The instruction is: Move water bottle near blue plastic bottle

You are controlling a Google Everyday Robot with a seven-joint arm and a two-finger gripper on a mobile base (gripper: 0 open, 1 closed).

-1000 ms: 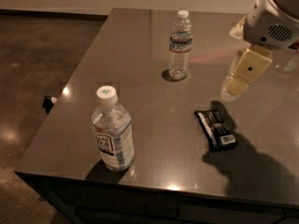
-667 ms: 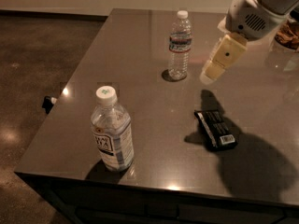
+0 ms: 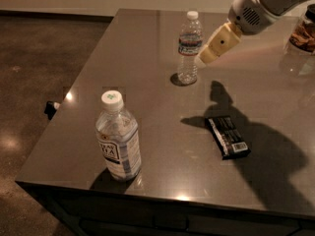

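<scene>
The water bottle (image 3: 189, 45) stands upright in the upper middle of the picture, on the far part of the table (image 3: 147, 58). The blue plastic bottle (image 3: 118, 139) stands upright too, down in the lower left, close to the near edge of the table. The two bottles are well apart, so the job is not done yet. The gripper (image 3: 206, 54) is in the upper right, at the end of the white arm (image 3: 266, 4), and it points down and to the left. Its tip is just beside the water bottle, on the right side of the bottle, about level with the label. I cannot tell if it touches the bottle, but the gripper is open. The water bottle does not look lifted; it sits flat on the table with its shadow under it. I think this is the reaching step. Most of the job is left: take hold of the water bottle, bring it toward the lower left, and set it down near the blue plastic bottle. A dark snack bar (image 3: 227, 136) lies flat at the lower right, away from both bottles, and a jar (image 3: 302, 31) stands at the right edge of the picture.
</scene>
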